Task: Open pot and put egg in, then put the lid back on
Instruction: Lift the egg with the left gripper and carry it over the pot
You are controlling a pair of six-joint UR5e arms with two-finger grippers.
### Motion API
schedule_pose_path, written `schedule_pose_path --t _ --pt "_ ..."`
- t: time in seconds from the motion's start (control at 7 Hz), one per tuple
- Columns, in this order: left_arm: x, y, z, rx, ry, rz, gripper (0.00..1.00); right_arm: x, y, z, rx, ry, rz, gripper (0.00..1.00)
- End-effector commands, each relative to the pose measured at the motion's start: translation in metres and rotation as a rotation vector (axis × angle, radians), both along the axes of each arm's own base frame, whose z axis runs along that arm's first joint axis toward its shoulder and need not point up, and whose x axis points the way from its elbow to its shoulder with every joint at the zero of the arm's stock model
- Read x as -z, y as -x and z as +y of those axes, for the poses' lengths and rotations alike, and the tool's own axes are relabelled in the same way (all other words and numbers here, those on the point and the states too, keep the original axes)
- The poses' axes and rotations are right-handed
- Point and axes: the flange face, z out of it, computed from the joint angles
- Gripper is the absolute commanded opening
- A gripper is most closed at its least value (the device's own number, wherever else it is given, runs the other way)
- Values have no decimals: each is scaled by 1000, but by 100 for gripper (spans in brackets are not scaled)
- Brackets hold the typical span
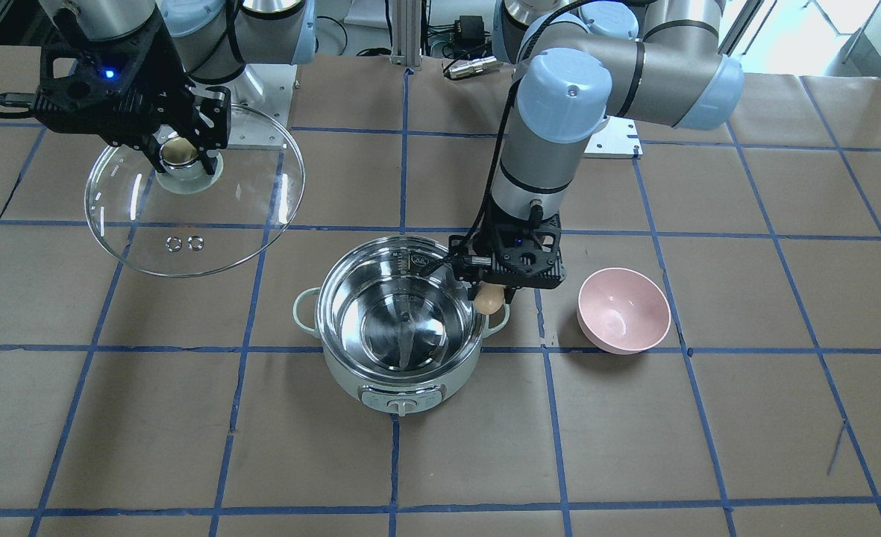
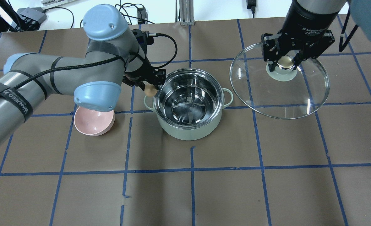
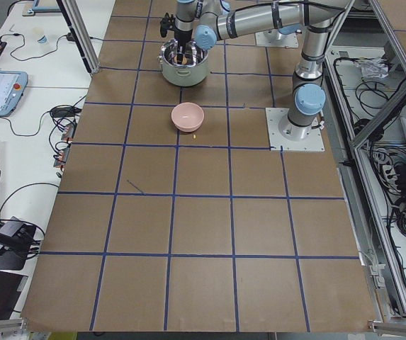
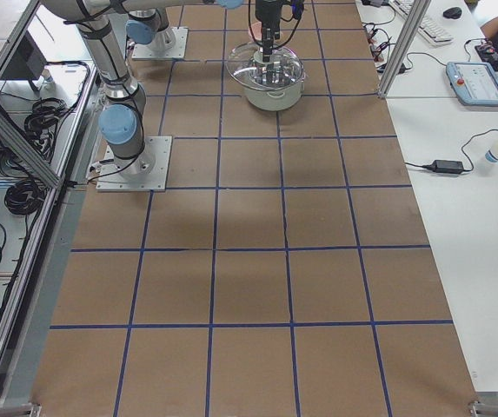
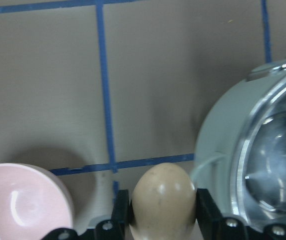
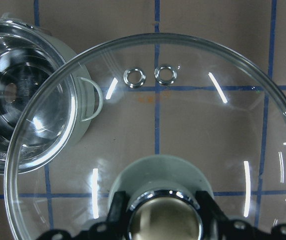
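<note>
1. Far left in the overhead view – pink bowl (image 2: 92, 122) sits on the bench (image 2: 235, 188), nothing in it, partly under the left arm's elbow.
2. Left pincer (image 2: 150, 88) is closed on the egg (image 5: 162, 195), one finger on each long side, blunt end hanging free below. The egg hangs just outside the pot's left rim, over the loop handle and not yet over the opening.
3. Handling, egg: light, but the shell is brittle and smooth. My judgement is that the present side-on hold across the widest part is the right one; more squeeze risks a crack, less risks a slip. It should go low into the pot before release, since a drop onto steel could break it.
4. Centre – pot (image 2: 188, 133) stands upright on the bench, open, with a bare steel interior and nothing inside.
5. Right – lid (image 2: 279, 94) is held by the right pincer (image 2: 285, 62), which is clamped on the knob (image 6: 165, 220). The lid sits beside the pot and seems lifted off the bench, slightly tilted.
6. Handling, lid: rigid glass, probably heavy for its size, and chippable at the edge. The knob is the only sensible hold, and the lid should go down level onto the rim.
</note>
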Motion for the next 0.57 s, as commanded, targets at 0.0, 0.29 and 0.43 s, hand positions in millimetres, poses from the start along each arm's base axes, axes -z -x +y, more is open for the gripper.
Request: schedule_pose_path --t 0.0,0.29,0.43 --pt "16 40 5 -29 12 16 13 -2 3 -1 -5 5 7 0" --pt "35 47 5 -57 28 -38 13 -1 0 -4 -9 6 -1 0" --pt "45 49 2 -56 38 -37 13 -1 -1 -5 -14 6 5 0"
